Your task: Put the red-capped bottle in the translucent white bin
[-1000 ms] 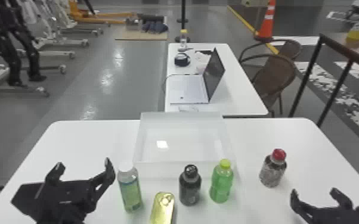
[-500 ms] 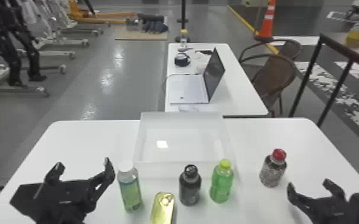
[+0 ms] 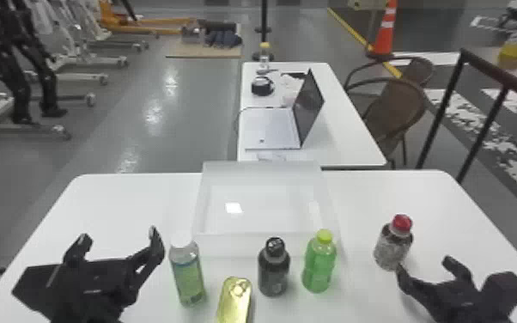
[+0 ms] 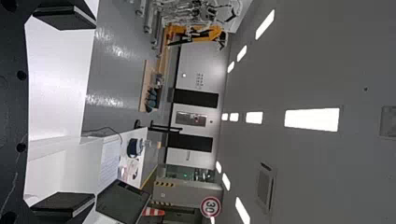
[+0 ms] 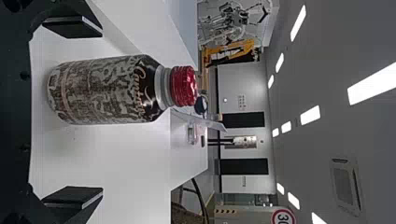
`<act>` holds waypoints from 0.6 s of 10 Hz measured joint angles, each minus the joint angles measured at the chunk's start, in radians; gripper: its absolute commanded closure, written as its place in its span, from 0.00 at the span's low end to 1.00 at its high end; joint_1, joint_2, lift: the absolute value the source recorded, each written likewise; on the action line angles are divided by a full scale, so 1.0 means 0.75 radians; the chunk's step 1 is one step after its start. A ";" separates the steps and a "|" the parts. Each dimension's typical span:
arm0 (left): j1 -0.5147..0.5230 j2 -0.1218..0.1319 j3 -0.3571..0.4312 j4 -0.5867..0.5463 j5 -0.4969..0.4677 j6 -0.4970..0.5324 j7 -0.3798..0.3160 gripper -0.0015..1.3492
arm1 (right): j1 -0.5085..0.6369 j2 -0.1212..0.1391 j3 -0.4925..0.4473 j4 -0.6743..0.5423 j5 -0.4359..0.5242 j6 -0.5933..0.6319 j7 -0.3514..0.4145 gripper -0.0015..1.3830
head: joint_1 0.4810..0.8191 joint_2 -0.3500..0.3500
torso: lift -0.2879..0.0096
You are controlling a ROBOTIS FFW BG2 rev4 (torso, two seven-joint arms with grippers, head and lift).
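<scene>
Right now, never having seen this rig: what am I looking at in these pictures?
It's a two-armed robot. The head view looks forward and down from its head; the two wrist views come from cameras on its arms and are turned sideways.

On the white table is a translucent white bin. Nearer the robot, from its left: a white-capped bottle, a gold-coloured item, a black-capped dark bottle and a green bottle. The red-capped bottle stands upright to the right, just beyond the right gripper. Both that and the left gripper are open, holding nothing.
</scene>
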State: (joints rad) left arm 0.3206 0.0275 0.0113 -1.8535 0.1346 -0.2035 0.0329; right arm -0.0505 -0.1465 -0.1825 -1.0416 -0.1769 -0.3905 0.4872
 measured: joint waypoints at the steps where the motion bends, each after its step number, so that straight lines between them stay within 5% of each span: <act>1: -0.001 0.000 -0.001 0.002 0.000 0.000 -0.002 0.01 | -0.024 0.002 0.000 0.014 0.010 0.000 0.004 0.08 | 0.20 0.50 | 0.63; 6: -0.014 0.000 -0.005 0.010 0.006 -0.003 -0.013 0.01 | -0.200 -0.010 0.000 0.156 0.040 0.030 0.056 0.08 | 0.20 0.50 | 0.63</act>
State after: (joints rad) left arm 0.3105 0.0278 0.0077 -1.8459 0.1391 -0.2054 0.0231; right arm -0.2003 -0.1538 -0.1825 -0.9246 -0.1472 -0.3681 0.5293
